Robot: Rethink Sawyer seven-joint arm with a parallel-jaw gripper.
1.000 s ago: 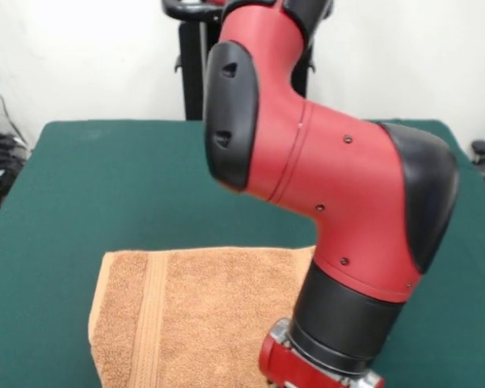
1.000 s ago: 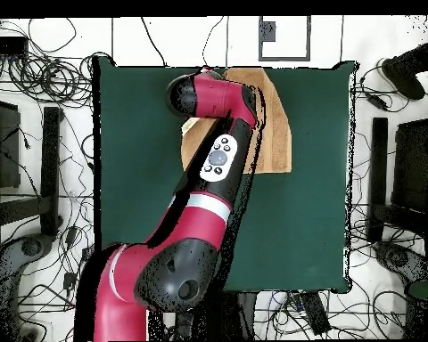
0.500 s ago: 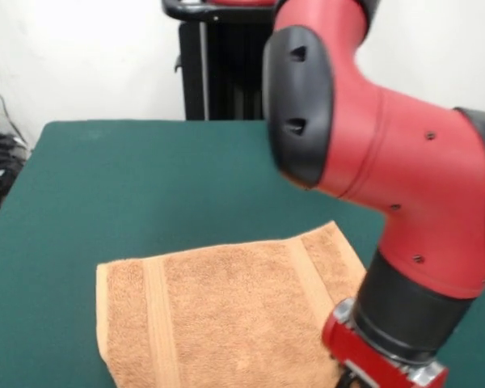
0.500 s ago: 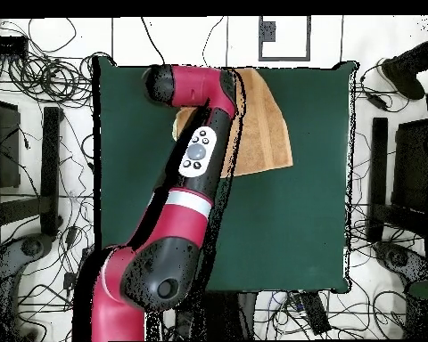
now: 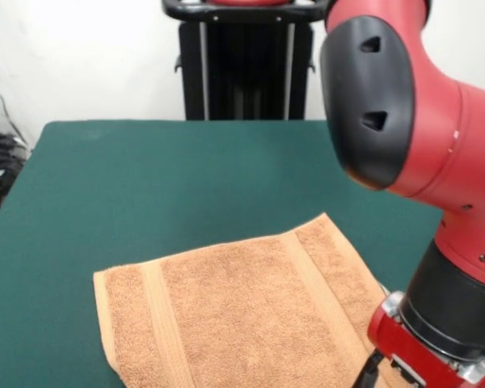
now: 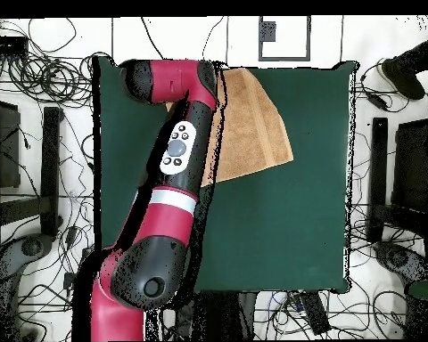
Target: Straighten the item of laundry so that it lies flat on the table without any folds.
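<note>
The orange-tan terry towel (image 5: 242,315) lies on the dark green table (image 5: 145,178), at the near edge in the front view. It looks spread out and turned at an angle, with woven bands showing near its left and right ends. In the overhead view the towel (image 6: 253,125) lies at the table's (image 6: 289,223) far edge, its left part under the arm. My gripper (image 5: 380,378) shows only at the bottom right of the front view, low at the towel's right end. It is open and does not hold the cloth. I see no white tag.
The red and black arm (image 5: 412,137) fills the right of the front view and hides the table behind it. The black pedestal (image 5: 242,56) stands at the table's far side. Cables and stands (image 6: 39,134) lie on the floor around the table.
The arm has swung to the right in the front view. The towel's right end has come out with it, and the towel has turned and spread wider.
</note>
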